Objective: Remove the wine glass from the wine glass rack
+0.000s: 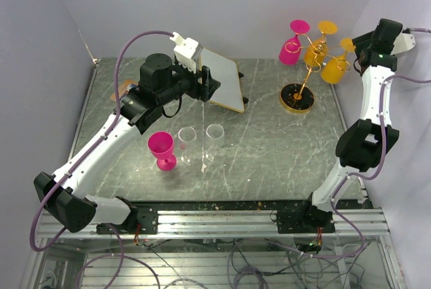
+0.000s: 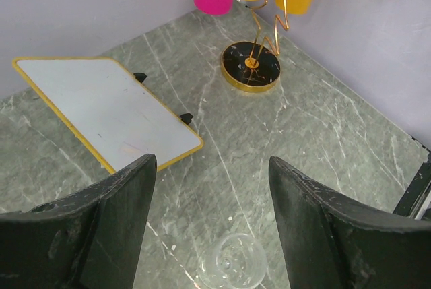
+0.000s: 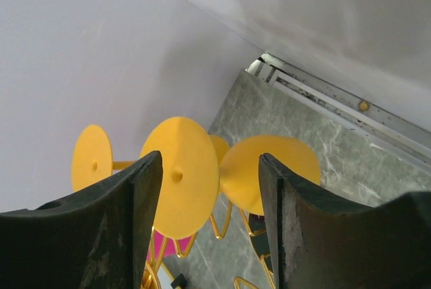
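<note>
Aluminium rail [image 1: 222, 220] is running along the near edge | lilac walls [image 1: 222, 6] are enclosing a grey-green marbled worktop [image 1: 269, 141] | wine glass rack [image 1: 297, 97] is standing far right, carrying pink and yellow wine glasses [image 1: 315, 53] upside down | left pincer [image 2: 210, 168] is hanging wide over the worktop | right pincer [image 3: 209, 164] is gaping wide beside the yellow glass feet

A robot lab test cell; two white and black arms, the left arm [image 1: 101, 147] and the right arm [image 1: 374, 100], are bolted to a bare aluminium rail [image 1: 229, 221] at the near edge of a grey marble-patterned table [image 1: 269, 147]; plain pale lilac walls [image 1: 222, 6] box the table in on the left, right and far sides; purple cables [image 1: 121, 67] loop along the arms; loose wires [image 1: 249, 262] hang tangled below the rail; a wine glass rack [image 1: 304, 73] stands far right on the table.
</note>
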You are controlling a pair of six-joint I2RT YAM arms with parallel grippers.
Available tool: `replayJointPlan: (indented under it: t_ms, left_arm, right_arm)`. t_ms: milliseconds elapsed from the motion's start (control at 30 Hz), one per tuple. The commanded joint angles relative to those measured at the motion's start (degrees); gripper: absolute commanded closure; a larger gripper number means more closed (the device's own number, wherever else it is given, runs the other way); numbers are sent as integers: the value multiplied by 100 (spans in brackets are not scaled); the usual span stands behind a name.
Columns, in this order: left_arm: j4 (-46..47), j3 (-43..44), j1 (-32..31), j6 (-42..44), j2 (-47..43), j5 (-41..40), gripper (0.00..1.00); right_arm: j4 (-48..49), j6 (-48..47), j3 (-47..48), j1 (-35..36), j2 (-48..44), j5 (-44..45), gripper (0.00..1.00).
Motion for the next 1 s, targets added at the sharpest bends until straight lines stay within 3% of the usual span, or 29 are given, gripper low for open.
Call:
replayJointPlan:
  t_ms: [0, 367, 967]
  left_arm:
    - [213, -19, 31, 72, 34, -114, 22]
    - [210, -25, 32, 60, 63, -92, 22]
    - [218, -25, 33, 49, 54, -73, 22]
  right_arm:
    - [-146, -31, 376, -48, 260, -18, 44]
    - [-155, -1, 516, -43, 486, -167, 61]
    - [-105, 113, 441, -54, 326, -231, 98]
